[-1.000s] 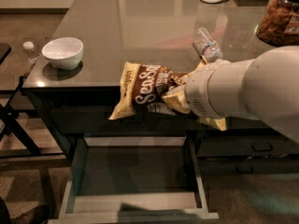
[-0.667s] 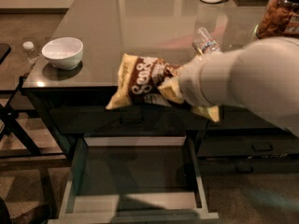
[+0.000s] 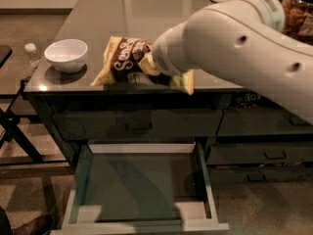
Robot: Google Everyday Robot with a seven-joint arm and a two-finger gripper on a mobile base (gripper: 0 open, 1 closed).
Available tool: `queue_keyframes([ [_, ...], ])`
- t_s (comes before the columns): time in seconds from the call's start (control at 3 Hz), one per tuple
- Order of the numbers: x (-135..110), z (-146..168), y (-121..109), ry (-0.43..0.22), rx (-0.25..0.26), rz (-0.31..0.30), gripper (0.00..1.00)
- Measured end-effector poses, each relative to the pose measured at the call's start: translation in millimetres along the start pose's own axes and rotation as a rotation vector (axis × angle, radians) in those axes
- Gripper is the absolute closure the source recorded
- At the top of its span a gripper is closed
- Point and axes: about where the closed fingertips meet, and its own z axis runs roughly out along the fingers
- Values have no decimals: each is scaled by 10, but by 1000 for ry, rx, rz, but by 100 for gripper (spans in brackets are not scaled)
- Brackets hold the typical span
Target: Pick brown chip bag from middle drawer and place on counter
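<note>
The wide grey-green middle drawer (image 3: 142,190) stands open below the glossy grey-brown counter (image 3: 107,13). Over the counter's front edge is the crinkly brown chip bag (image 3: 124,58), long axis left-right. The gripper (image 3: 149,67), on a white arm (image 3: 234,43) slanting down from the right, meets the bag's right end; it clamps the bag.

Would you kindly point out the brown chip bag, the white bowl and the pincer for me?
brown chip bag (image 3: 126,58): camera view, brown lettered centre.
white bowl (image 3: 66,53): camera view, inside of its basin.
pincer (image 3: 157,62): camera view, arm's tip against the bag, above the counter (image 3: 112,13) front edge.
</note>
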Motion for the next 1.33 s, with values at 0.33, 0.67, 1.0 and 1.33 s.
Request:
queue_keyframes([
  [0.33, -65, 39, -47, -1, 35, -3, 100],
  [0.67, 56, 168, -151, -11, 14, 30, 100],
  [1.0, 62, 394, -305, -15, 4, 57, 100],
  [1.33, 21, 584, -418, -15, -3, 58, 100],
])
